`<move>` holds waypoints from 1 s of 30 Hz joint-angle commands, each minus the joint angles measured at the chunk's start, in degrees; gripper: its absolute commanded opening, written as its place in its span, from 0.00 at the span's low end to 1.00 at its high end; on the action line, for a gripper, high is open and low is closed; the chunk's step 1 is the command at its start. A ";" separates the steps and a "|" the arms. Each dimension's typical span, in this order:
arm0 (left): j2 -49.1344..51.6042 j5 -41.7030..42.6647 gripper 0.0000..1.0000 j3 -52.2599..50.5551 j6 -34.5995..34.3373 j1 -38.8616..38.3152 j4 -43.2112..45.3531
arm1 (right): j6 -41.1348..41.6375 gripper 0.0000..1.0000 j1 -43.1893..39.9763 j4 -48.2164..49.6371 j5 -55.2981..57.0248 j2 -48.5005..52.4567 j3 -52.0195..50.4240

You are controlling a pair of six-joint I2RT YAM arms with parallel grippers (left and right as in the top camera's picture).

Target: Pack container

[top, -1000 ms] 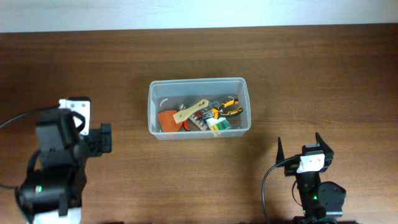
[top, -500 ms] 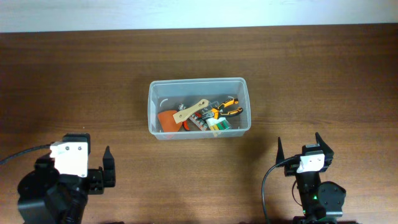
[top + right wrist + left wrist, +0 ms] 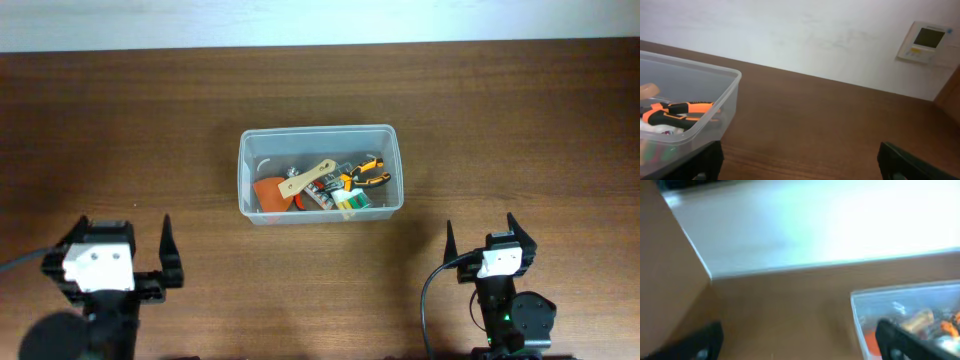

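OK, container (image 3: 316,129) sits upright on the counter (image 3: 150,110), approx. mid-frame in the overhead view, long axis running L-R, no lid on it. Inside: pliers (image 3: 368,174) w/ orange-black grips at the right end, a pale wooden-handled tool (image 3: 308,179) lying diagonally over the pile, an orange piece (image 3: 268,193) by the near-left corner, plus small bits too jumbled to ID. Left end effector (image 3: 120,230) is at the front-left of the counter, well apart from the container, fingers spread wide, nothing between them; its wrist view is blurred but has the container's left end ahead on the right. Right end effector (image 3: 480,226) is at front-right, near the container's near-right corner but not touching, likewise wide open & empty. Right wrist cam shows the container's right end w/ the pliers, and a small wall panel (image 3: 926,41) beyond.
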 commanded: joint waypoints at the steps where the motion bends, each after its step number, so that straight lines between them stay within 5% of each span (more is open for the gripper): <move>1: -6.45 0.83 0.99 -9.64 -3.28 0.20 7.58 | 0.20 0.99 0.35 -0.37 0.48 -0.68 -0.26; 12: -20.87 0.83 0.99 -30.71 -13.05 -0.50 25.49 | 0.20 0.99 0.35 -0.37 0.48 -0.68 -0.26; 30: -24.65 0.20 0.99 -45.77 -13.64 -4.98 42.51 | 0.20 0.99 0.35 -0.37 0.48 -0.68 -0.26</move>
